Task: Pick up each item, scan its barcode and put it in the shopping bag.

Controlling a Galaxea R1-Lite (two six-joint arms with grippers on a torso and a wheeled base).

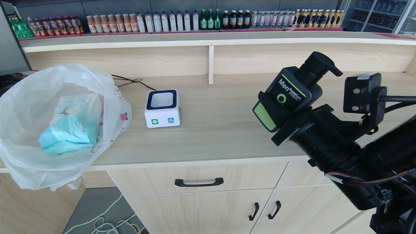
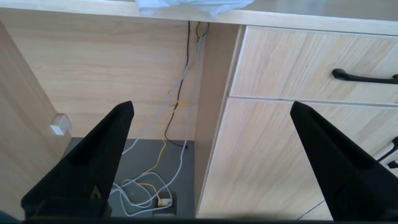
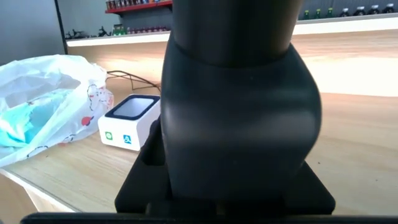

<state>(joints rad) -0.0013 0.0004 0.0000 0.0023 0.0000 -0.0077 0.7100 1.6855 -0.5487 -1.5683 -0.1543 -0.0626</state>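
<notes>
Black pump bottle [image 1: 292, 94], green label [image 1: 264, 116]

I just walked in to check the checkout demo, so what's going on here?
The right pincer holds a black pump bottle above the counter, right of the white scanner. The shopping bag at the counter's left end has a blue-and-white pack inside. The left pincer hangs open and empty in front of the counter, facing the cabinet front.

Scanner [image 1: 162, 108] (low) between bottle [image 1: 289, 97] and bag [image 1: 19, 156]
</notes>
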